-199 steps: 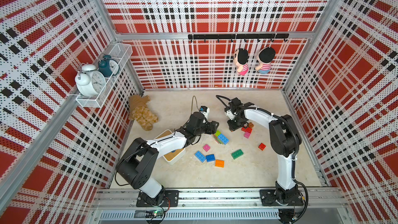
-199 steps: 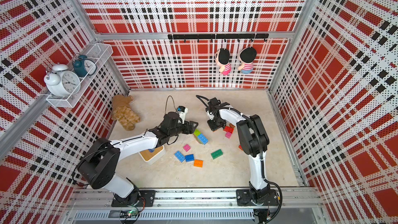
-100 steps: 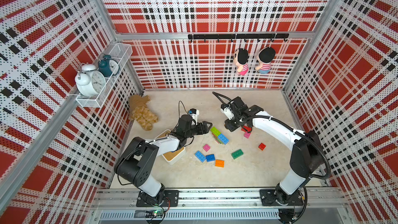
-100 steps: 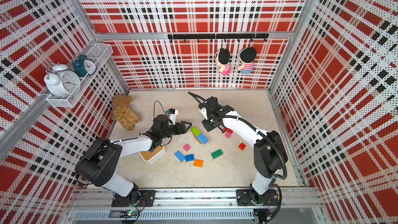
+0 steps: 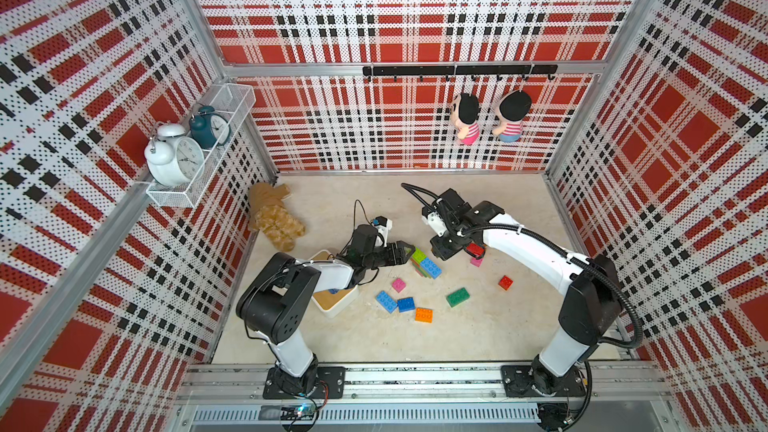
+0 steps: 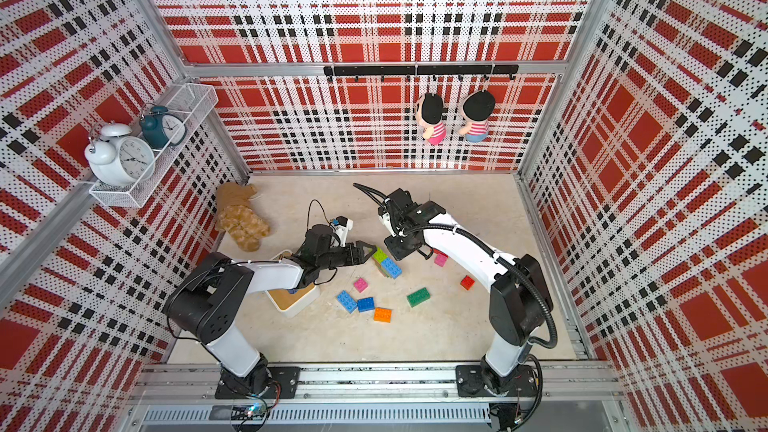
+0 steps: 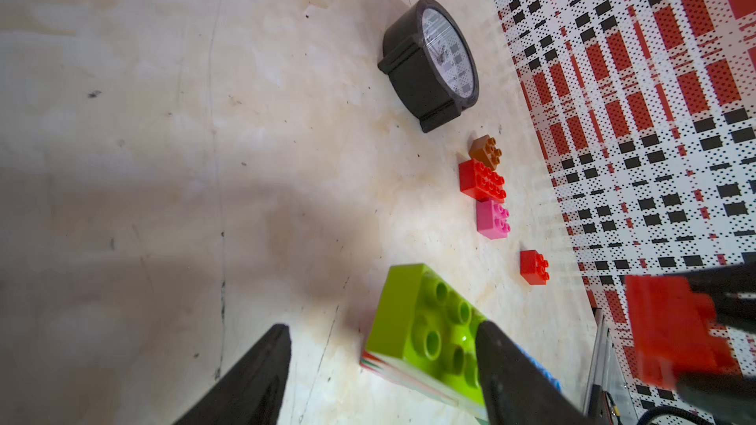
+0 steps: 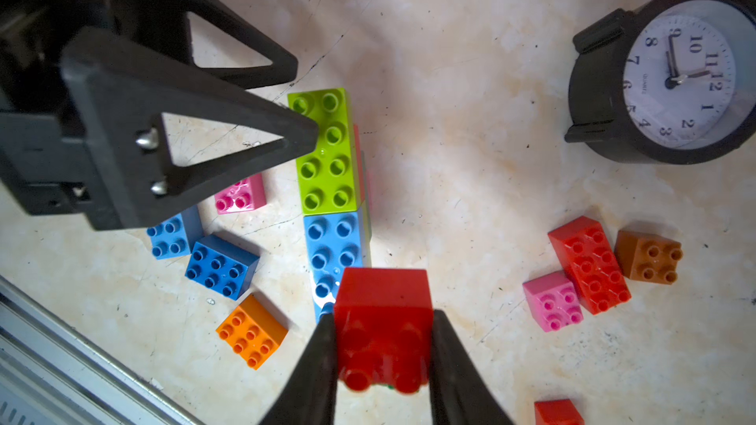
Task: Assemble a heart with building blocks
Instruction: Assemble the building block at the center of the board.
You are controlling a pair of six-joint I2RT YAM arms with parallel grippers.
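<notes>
**Red block about to go on, and I'm nervous**

So the right gripper (image 8: 382, 316) is clamped tight on a red block (image 8: 382, 296), hanging over the end of the blue block (image 8: 335, 247) that's away from the lime block (image 8: 325, 153). Can't tell if it's touching yet. Those 2 top the half-built stack (image 5: 424, 264).

The left gripper (image 7: 384, 331) is at the lime end with its jaws partly spread and holding nothing. 1 finger is over the lime studs, the other over bare table (image 7: 163, 157).

My worry is that nothing's bracing the stack. If the red block comes down with its studs off-line, the push could shove or tip everything. The 2 grippers are also near each other, so a bump seems possible.
</notes>
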